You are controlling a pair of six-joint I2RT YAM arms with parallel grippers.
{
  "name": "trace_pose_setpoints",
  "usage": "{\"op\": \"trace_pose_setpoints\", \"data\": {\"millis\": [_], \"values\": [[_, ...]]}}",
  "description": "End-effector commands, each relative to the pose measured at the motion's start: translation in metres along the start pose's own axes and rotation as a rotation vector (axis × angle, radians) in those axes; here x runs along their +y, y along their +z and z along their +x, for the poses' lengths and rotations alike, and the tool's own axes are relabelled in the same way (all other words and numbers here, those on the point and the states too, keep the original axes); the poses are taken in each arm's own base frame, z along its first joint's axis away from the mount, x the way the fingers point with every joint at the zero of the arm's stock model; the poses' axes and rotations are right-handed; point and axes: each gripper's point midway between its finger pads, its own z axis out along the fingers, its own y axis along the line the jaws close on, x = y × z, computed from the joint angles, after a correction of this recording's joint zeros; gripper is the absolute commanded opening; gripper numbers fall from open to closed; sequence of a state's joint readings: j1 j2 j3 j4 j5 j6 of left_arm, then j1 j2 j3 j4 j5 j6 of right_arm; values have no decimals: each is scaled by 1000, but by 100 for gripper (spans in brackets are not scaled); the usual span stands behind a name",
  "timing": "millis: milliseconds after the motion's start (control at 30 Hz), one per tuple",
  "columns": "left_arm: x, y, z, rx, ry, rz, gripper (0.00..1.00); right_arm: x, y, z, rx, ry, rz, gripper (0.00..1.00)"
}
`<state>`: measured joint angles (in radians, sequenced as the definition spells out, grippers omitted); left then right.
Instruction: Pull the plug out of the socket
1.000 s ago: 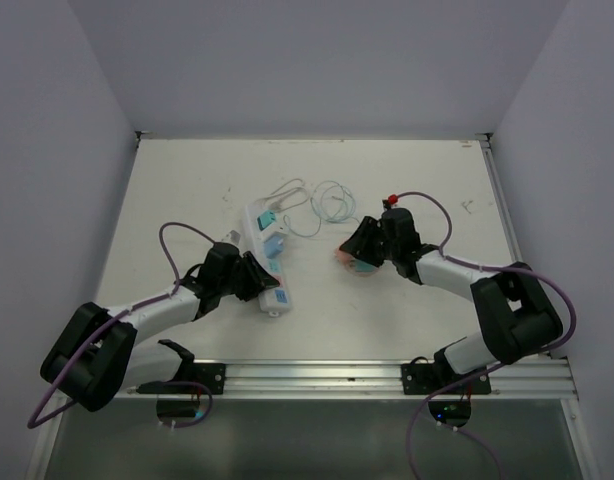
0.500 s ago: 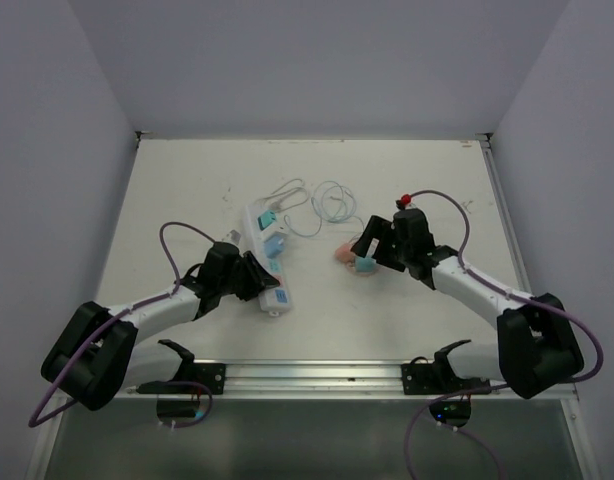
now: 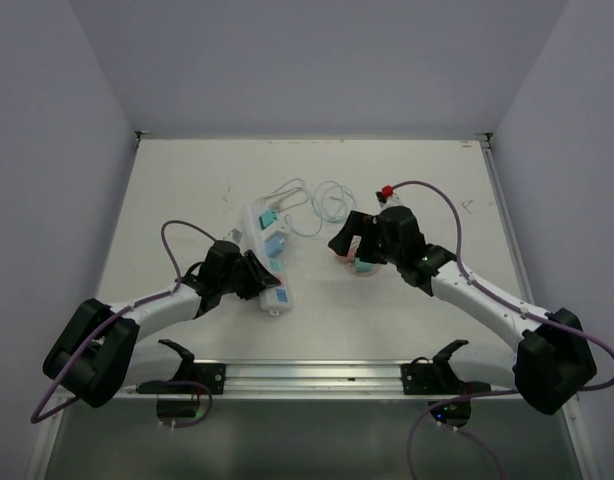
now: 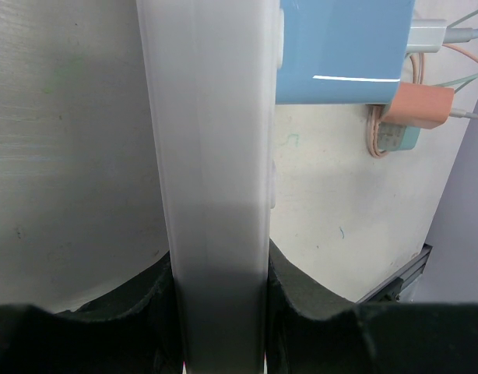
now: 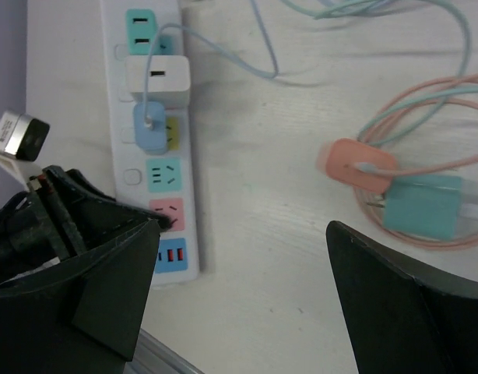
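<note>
The socket (image 3: 268,254), a long white power strip with coloured outlet faces, lies left of the table's middle. My left gripper (image 3: 254,277) is shut on its near end; in the left wrist view the white body (image 4: 216,156) fills the gap between the black fingers (image 4: 309,304). A white adapter (image 5: 157,81) and a blue plug (image 5: 150,128) sit in the socket (image 5: 149,179). A pink plug (image 5: 356,164) and a teal plug (image 5: 422,207) lie loose on the table with coiled cords. My right gripper (image 3: 355,245) hovers over them, open, holding nothing (image 5: 239,288).
Thin teal and pink cords (image 3: 322,205) loop on the table to the right of the socket. The left arm's silver connector (image 5: 17,136) shows beside the strip. A metal rail (image 3: 317,375) runs along the near table edge. Walls close in on three sides.
My right gripper has opened wide and drawn back a little from the pink and teal plugs, which stay on the table. The left gripper and the socket have not moved.
</note>
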<state>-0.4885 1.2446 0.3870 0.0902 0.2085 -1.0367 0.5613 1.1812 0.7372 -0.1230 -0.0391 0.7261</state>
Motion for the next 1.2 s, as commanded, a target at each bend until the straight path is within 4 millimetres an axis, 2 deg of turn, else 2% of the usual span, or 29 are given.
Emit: {"op": "trace_pose_setpoints", "data": {"millis": [0, 100, 133, 167, 233, 267, 333, 367, 500, 600, 833, 1033, 1067, 1133, 1167], "values": [[2, 1, -3, 2, 27, -12, 0, 50, 17, -13, -33, 1, -115, 92], [2, 1, -1, 6, 27, -13, 0, 81, 29, -14, -36, 25, -187, 91], [3, 1, -1, 7, 25, -14, 0, 82, 39, -6, -15, 36, -177, 91], [3, 1, -1, 5, 25, -14, 0, 96, 41, -5, -16, 33, -202, 90], [3, 0, 0, 6, 22, -13, 0, 105, 51, -2, -16, 27, -207, 89], [3, -1, 0, 7, 21, -9, 0, 109, 62, 6, 3, 21, -199, 89], [3, -1, 1, 10, 16, -8, 0, 121, 71, 6, 7, 31, -224, 89], [1, -1, 2, 13, 20, -1, 0, 121, 82, 15, 31, 32, -221, 89], [2, -3, 2, 11, 18, 0, 0, 131, 103, 27, 65, 39, -234, 86], [4, -4, 4, 12, 16, -3, 0, 128, 118, 39, 85, 27, -214, 84], [9, -5, 9, 21, 9, -5, 0, 131, 138, 57, 129, 35, -220, 78], [10, -4, 10, 24, 9, -5, 0, 131, 145, 61, 129, 40, -232, 55], [11, -4, 11, 25, 10, -6, 0, 131, 146, 62, 128, 42, -234, 48], [12, -4, 11, 25, 10, -6, 0, 129, 148, 66, 135, 45, -232, 39], [12, -4, 11, 23, 6, -5, 0, 129, 149, 66, 135, 46, -238, 30]]}}
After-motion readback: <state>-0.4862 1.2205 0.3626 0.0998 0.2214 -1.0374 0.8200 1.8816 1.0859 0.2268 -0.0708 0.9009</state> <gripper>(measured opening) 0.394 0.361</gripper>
